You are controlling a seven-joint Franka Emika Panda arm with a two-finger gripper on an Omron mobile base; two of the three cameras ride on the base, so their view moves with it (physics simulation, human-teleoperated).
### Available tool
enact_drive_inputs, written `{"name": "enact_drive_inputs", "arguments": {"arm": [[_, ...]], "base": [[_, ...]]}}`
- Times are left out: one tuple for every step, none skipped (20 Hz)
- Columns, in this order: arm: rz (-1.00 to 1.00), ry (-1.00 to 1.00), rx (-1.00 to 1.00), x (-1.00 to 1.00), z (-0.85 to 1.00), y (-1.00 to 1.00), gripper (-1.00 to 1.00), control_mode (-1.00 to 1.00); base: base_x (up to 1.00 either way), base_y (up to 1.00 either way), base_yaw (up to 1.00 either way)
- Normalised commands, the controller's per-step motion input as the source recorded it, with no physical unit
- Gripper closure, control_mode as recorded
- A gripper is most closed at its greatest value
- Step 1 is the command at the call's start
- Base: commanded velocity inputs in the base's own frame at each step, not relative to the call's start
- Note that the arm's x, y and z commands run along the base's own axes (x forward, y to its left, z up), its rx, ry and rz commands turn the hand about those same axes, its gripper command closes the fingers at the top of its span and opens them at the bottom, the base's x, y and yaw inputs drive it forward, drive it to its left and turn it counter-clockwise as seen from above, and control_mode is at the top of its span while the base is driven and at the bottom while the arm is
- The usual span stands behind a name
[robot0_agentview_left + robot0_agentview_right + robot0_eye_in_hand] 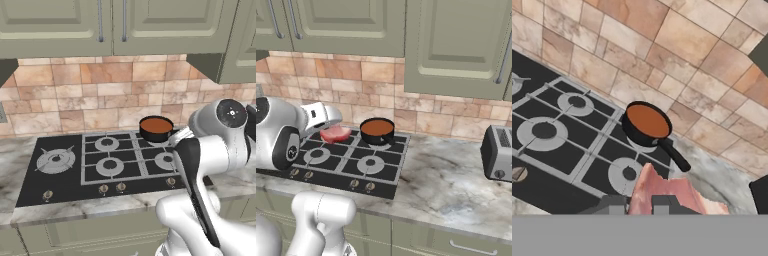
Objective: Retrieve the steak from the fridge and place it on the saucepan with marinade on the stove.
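Held one steak (335,134) aloft over the stove (70,170), just left of the saucepan with marinade (377,130) in the right base view; seen also in the hand view as a pink slab (667,192) at the fingertips, near side of the pan. Gripper (638,205) pinched nearly closed on the meat's edge, fingers (614,204) at the bottom of that view. Judged soft, floppy, light and likely slippery; best gripped across a thick part near the middle, since an edge hold could sag or slide. Counted one saucepan on the far right burner, handle (673,156) pointing toward the counter (456,185); five burners; five knobs along the near edge, as far as could be told. Noted one toaster (498,152) far right on the counter; tiled backsplash (100,95) behind; cabinets (456,40) above.
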Motion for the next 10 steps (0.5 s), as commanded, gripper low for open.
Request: {"name": "enact_drive_inputs", "arguments": {"arm": [[0.00, 0.00, 0.00, 0.45, -0.11, 0.00, 1.00, -1.00], [0.00, 0.00, 0.00, 0.47, -0.09, 0.00, 1.00, -1.00], [0.00, 0.00, 0.00, 0.46, -0.06, 0.00, 1.00, -1.00], [-0.01, 0.00, 0.00, 0.45, -0.06, 0.00, 1.00, -1.00], [-0.01, 0.00, 0.00, 0.46, -0.06, 0.00, 1.00, -1.00], [-0.01, 0.00, 0.00, 0.48, -0.06, 0.00, 1.00, -1.00], [-0.01, 0.00, 0.00, 0.49, -0.06, 0.00, 1.00, -1.00], [-0.01, 0.00, 0.00, 0.46, -0.04, 0.00, 1.00, -1.00], [-0.01, 0.00, 0.00, 0.45, -0.05, 0.00, 1.00, -1.00], [-0.01, 0.00, 0.00, 0.44, -0.04, 0.00, 1.00, -1.00]], "base": [[0.00, 0.00, 0.00], [0.00, 0.00, 0.00], [0.00, 0.00, 0.00], [0.00, 0.00, 0.00], [0.00, 0.00, 0.00], [0.00, 0.00, 0.00], [0.00, 0.00, 0.00], [0.00, 0.00, 0.00], [0.00, 0.00, 0.00], [0.00, 0.00, 0.00]]}}
